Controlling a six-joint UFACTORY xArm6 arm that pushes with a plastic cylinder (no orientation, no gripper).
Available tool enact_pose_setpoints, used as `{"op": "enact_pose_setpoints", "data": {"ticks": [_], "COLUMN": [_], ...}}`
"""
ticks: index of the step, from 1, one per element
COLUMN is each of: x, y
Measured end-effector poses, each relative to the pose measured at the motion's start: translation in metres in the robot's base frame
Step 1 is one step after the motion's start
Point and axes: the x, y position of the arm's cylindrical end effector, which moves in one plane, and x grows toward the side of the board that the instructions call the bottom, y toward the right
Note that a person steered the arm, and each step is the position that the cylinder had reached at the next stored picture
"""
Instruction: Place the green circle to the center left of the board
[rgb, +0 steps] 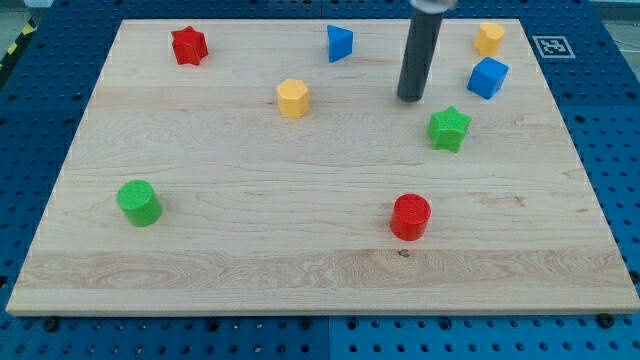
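Wooden board (300, 270) w/ blocks: my tip (411, 98), holding nothing, sits upper right, well apart from green circle (139, 203) at lower left.

Open wood between my tip and the far block

From my tip (411, 98) to the green circle (139, 203) the middle of the board (300, 270) lay free; only the yellow block (292, 98) stood near this way, and the green star (449, 129) just beside my tip.
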Motion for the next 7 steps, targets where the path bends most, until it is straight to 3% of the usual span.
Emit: {"op": "enact_pose_setpoints", "data": {"ticks": [1, 3, 5, 7], "x": [0.046, 0.133, 0.248, 0.169], "y": [-0.032, -0.152, -0.232, -0.274]}}
